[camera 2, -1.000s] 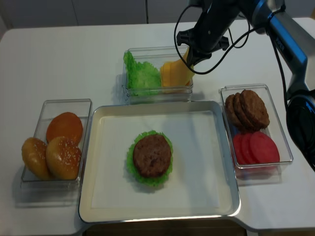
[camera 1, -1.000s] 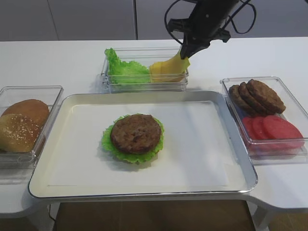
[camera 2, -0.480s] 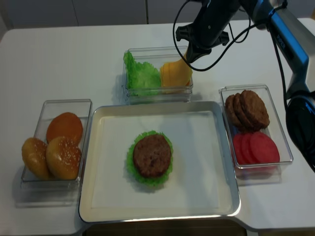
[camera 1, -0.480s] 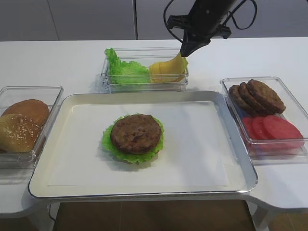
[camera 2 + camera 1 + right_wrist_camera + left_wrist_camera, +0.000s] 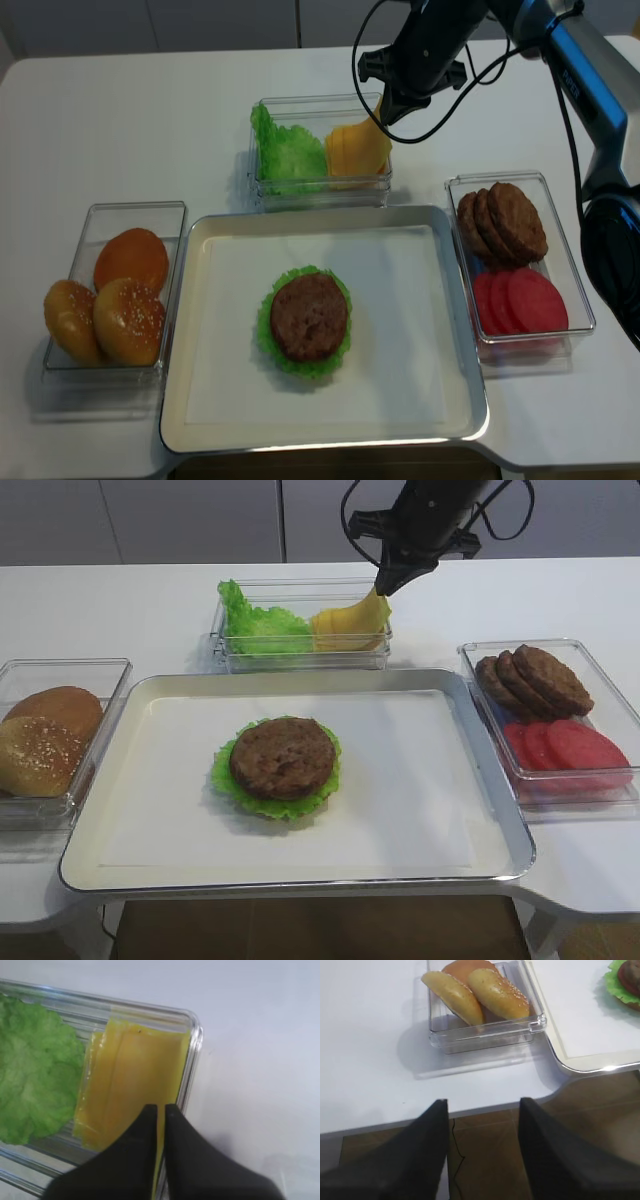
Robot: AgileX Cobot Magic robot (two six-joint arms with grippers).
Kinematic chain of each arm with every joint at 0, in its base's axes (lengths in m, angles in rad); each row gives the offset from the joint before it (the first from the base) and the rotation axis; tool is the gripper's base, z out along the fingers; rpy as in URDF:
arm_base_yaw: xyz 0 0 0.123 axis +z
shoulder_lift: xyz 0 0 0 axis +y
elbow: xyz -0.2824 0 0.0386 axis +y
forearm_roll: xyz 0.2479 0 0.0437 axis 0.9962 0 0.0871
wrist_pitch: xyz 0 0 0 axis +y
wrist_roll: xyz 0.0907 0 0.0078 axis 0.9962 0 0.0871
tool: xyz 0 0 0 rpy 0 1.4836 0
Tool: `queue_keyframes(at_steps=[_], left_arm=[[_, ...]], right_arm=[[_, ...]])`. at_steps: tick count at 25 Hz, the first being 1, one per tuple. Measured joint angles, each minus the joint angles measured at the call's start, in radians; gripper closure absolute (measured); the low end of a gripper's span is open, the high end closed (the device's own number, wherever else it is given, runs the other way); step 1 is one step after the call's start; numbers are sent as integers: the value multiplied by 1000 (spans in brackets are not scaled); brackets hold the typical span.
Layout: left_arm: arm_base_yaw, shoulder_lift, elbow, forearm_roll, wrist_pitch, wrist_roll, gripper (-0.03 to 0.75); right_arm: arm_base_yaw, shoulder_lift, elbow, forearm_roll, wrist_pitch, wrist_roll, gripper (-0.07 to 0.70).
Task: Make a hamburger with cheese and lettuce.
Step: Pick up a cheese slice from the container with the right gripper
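Lifting a cheese slice out of its box is the step in hand, judged from how the views stand

Exterior high view: right gripper above the back right corner of the clear box, jaws pinched together on the top corner of the cheese. The slice hangs from that corner and droops down to the left, its lower part inside the box beside the heap of green leaves. The hamburger, patty over lettuce, sits left of centre on the tray. To do it well: raise straight up until the lower edge clears the box wall, then carry it over slowly, as the slice looks floppy and could fold or slip

Right wrist view: jaws nearly closed, a thin yellow edge showing between the fingertips. The held slice runs away from the gripper toward the box's far wall; that line is its long axis as seen here. Whether other slices cling beneath cannot be told

Left wrist view: left gripper off the table's near edge, jaws well apart, holding nothing; bun halves in their box ahead

Realsense view: slice tilted, top corner at the gripper, lower edge low in the box
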Motion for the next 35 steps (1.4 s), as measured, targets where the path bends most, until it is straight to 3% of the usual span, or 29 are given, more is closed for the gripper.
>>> queue_keyframes(at_steps=[8,35], left_arm=[[0,0,0,0,0,0,373],[0,0,0,0,0,0,373]], right_arm=[[0,0,0,-5,-32,0,478],[0,41,0,5,-70,-7,470]])
